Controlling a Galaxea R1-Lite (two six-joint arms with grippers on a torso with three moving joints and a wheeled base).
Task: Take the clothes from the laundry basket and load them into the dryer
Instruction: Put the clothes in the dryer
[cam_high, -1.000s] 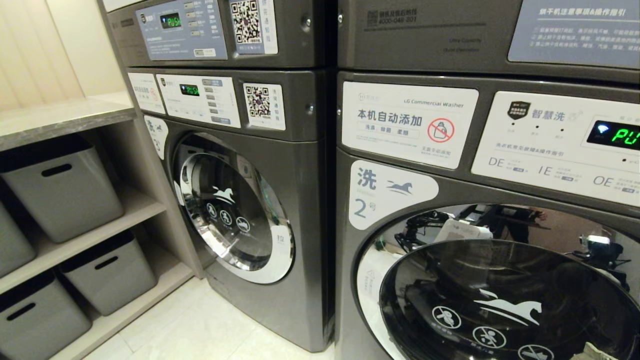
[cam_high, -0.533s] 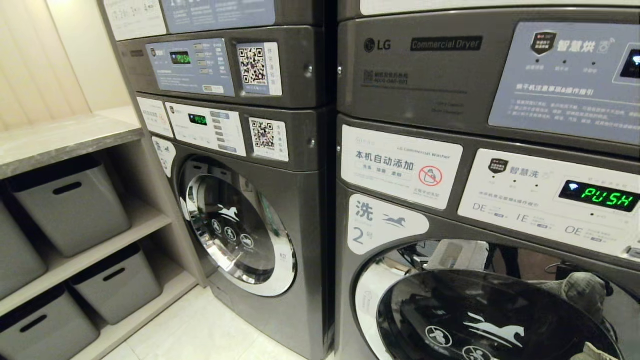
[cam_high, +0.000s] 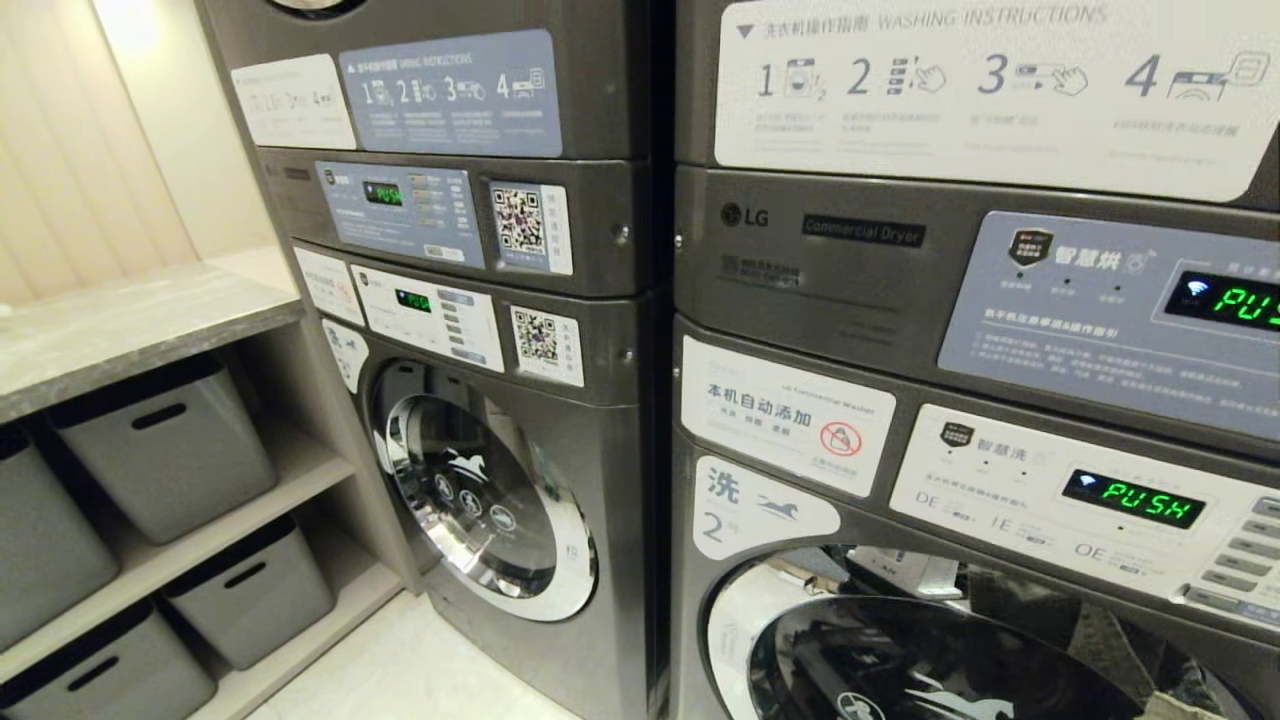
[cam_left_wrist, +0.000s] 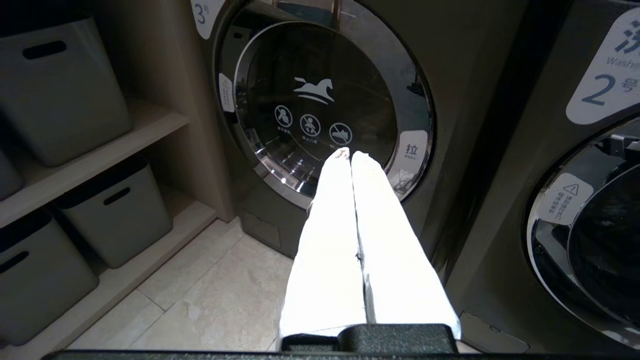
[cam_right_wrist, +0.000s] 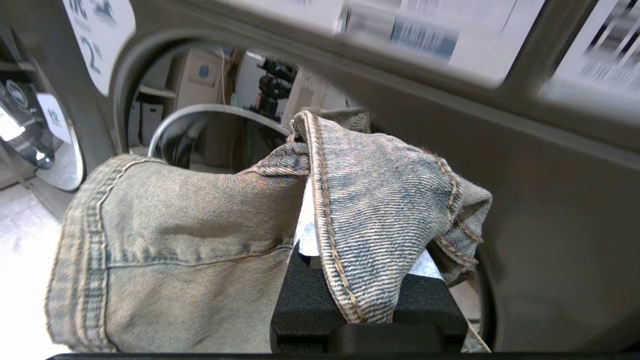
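From my head I see the stacked dryer (cam_high: 880, 250) ahead with neither arm showing, my left fingers (cam_left_wrist: 350, 156) pressed together empty before a washer door (cam_left_wrist: 320, 105), my right fingers (cam_right_wrist: 310, 235) clamped on faded jeans (cam_right_wrist: 210, 235) draped over them.

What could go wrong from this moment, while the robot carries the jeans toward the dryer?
1. The denim jeans hang loosely over the right gripper and cover its fingers, so the cloth may slip off or snag on the washer door close in front.
2. The machines are stacked: the dryer panel sits above the washer panel. The load might go into the wrong drum.
3. No open dryer door is visible, and the left gripper is shut and empty.
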